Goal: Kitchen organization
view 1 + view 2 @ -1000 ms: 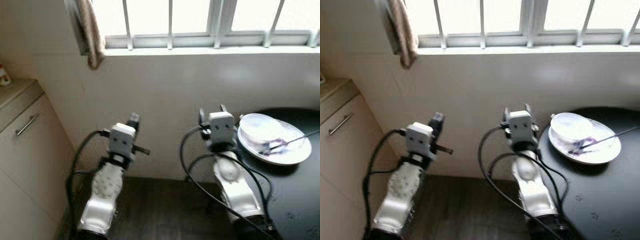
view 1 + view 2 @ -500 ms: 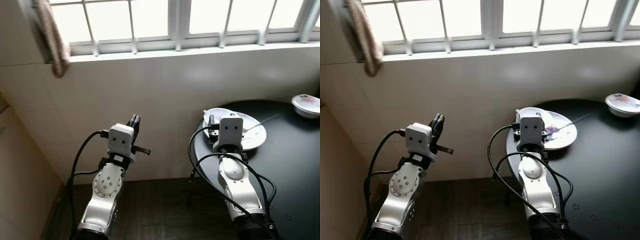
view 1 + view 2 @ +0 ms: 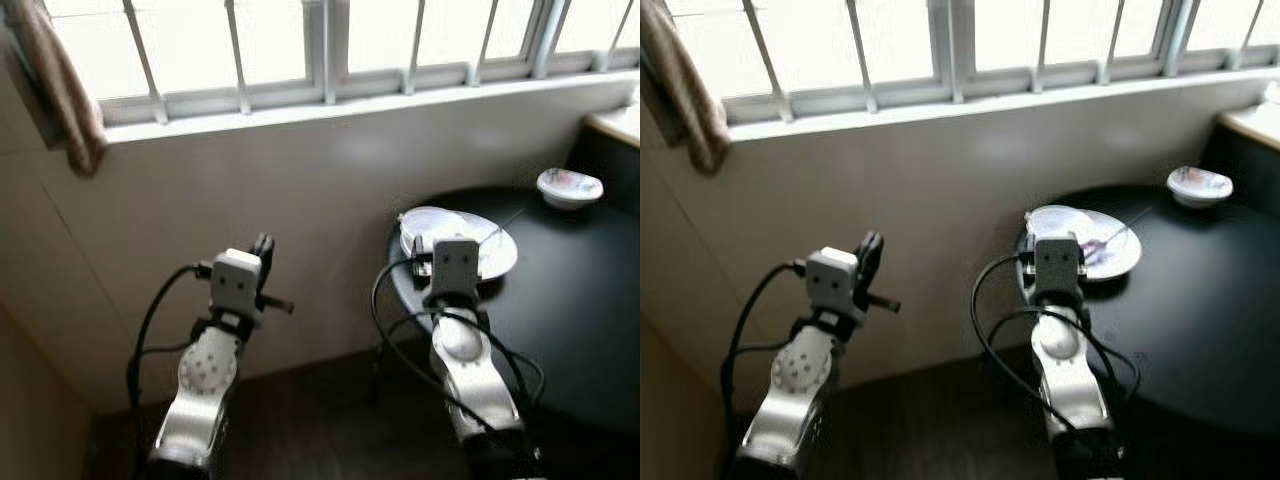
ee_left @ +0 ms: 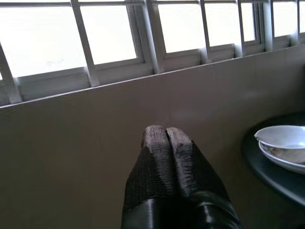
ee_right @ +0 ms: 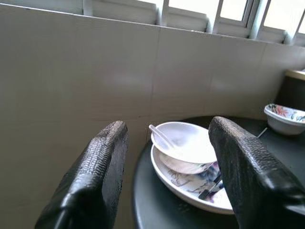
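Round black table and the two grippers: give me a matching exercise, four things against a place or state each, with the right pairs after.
Things:
1. left gripper
2. right gripper
3. white bowl with spoon
4. small patterned bowl

Places or states:
A. fingers spread open, aimed at the dishes
B. far side of the black table, apart from the plate
C. fingers pressed together, holding nothing
D. resting on the white plate

Pairs: 1-C, 2-A, 3-D, 4-B

A bright barred window (image 3: 300,50) (daylight pouring in) tops a pale tiled wall (image 3: 250,180) above dark flooring (image 3: 320,420).
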Tool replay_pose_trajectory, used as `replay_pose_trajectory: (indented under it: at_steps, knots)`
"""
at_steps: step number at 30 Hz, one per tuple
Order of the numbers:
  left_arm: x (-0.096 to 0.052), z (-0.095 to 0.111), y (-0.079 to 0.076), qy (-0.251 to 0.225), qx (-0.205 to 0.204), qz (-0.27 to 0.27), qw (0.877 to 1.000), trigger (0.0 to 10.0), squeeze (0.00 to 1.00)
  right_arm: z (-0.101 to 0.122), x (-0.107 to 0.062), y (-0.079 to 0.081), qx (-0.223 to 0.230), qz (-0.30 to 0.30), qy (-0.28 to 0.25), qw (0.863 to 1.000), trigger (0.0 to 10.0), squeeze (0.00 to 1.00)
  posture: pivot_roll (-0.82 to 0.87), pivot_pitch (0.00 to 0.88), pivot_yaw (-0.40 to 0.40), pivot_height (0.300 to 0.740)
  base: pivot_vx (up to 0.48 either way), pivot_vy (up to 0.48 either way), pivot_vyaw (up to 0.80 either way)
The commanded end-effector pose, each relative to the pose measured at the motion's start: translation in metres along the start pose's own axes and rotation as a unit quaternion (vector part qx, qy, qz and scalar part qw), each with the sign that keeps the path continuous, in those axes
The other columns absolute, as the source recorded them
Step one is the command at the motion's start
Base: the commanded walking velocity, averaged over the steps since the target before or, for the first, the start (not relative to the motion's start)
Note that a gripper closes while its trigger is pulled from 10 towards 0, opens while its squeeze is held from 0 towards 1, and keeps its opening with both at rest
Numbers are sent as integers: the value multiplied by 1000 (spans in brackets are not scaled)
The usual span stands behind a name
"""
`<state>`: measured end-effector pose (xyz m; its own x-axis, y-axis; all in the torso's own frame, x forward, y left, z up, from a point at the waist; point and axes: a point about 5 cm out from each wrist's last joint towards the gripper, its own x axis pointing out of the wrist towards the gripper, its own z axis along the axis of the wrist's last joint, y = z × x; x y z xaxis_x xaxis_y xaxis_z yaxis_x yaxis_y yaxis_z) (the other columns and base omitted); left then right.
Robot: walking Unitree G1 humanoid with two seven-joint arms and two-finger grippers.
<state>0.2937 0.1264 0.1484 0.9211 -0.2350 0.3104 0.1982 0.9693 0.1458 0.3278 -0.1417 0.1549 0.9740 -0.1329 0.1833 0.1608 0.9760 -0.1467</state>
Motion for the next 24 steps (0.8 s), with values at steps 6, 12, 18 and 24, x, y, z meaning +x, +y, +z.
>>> replay_pose_trajectory:
  at_steps: [6, 12, 18, 24]
  knots:
    - [1, 0, -4, 0, -2, -8, 1000, 10000, 0, -1, 2, -4, 0, -11, 6, 1000, 10000, 0, -100, 0, 50, 740, 86, 0, 0]
    - [1, 0, -3, 0, -1, -10, 1000, 10000, 0, -1, 2, -4, 1, -12, 5, 1000, 10000, 0, -102, 0, 52, 740, 359, 0, -800]
    - [2, -1, -4, 0, -2, -12, 1000, 10000, 0, 0, 3, -4, -10, -15, 1, 1000, 10000, 0, -103, 0, 53, 740, 429, 0, -133]
    - [2, -1, -4, 0, -2, -13, 1000, 10000, 0, -1, 3, -4, -12, -14, 0, 1000, 10000, 0, -102, 0, 54, 740, 429, 0, 0]
